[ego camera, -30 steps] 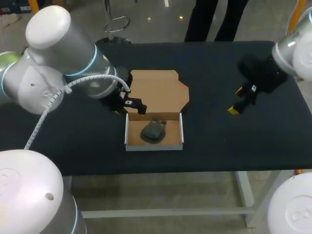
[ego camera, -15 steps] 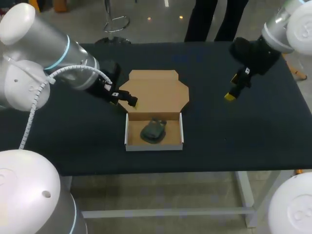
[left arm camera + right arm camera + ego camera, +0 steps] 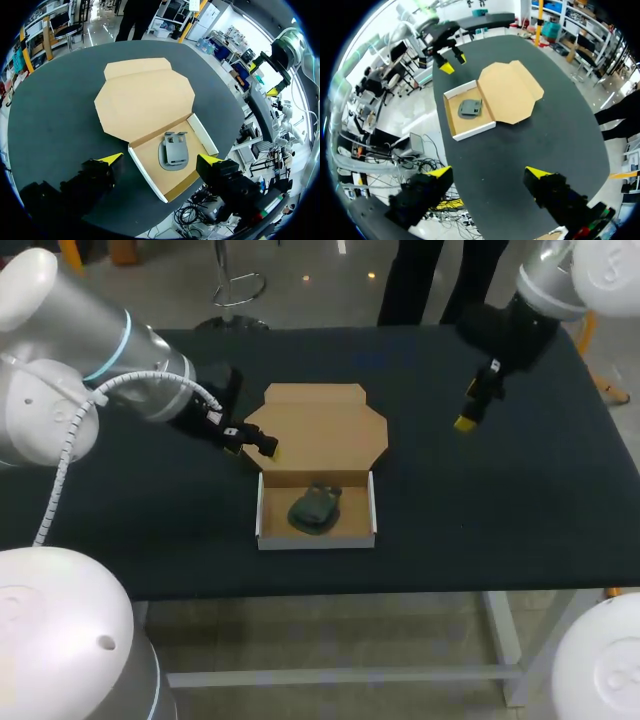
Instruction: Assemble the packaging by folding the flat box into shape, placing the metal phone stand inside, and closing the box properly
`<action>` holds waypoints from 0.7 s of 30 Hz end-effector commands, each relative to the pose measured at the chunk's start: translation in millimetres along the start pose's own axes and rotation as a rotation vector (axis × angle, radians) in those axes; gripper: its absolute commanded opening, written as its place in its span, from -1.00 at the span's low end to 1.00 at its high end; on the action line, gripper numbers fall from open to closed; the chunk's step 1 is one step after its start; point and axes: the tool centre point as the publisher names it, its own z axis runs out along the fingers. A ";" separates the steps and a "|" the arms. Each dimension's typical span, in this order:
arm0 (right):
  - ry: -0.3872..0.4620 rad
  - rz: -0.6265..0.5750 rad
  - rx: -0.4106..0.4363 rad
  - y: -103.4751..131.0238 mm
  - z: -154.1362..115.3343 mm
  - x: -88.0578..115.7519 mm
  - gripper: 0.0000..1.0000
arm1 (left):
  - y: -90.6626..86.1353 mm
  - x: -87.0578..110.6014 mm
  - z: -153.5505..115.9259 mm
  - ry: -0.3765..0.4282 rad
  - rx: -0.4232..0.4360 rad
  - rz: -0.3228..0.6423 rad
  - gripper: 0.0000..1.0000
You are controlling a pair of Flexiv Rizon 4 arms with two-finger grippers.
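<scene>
The cardboard box [image 3: 263, 512] stands open at the table's middle, its low white walls up and its brown lid [image 3: 325, 428] lying flat behind it. Inside lies the dark metal phone stand [image 3: 315, 508]. My left gripper [image 3: 250, 443] hovers open at the lid's left edge, just behind the tray's rear left corner, holding nothing. From the left wrist, the stand [image 3: 172, 149] and tray [image 3: 149, 181] lie ahead between the spread fingers. My right gripper [image 3: 467, 407] hangs open and empty over the table's far right, well away from the box [image 3: 451, 118].
The black table [image 3: 500, 510] carries nothing besides the box. My left arm's elbow and cable loom over the table's left side. Bare cloth lies right of and in front of the box.
My left gripper has pulled back and to the left from the tray's rear left corner. My right gripper has drawn farther back and up, and to the left. Box and stand unmoved.
</scene>
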 end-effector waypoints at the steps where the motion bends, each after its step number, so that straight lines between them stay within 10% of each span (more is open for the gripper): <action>1: 0.004 -0.010 0.050 12.7 -0.8 -3.7 1.00 | 0.9 -12.9 1.9 0.109 0.034 0.011 1.00; 21: -0.008 -0.068 0.111 45.1 -2.4 -6.9 1.00 | -27.2 -78.3 11.0 0.224 0.123 0.125 1.00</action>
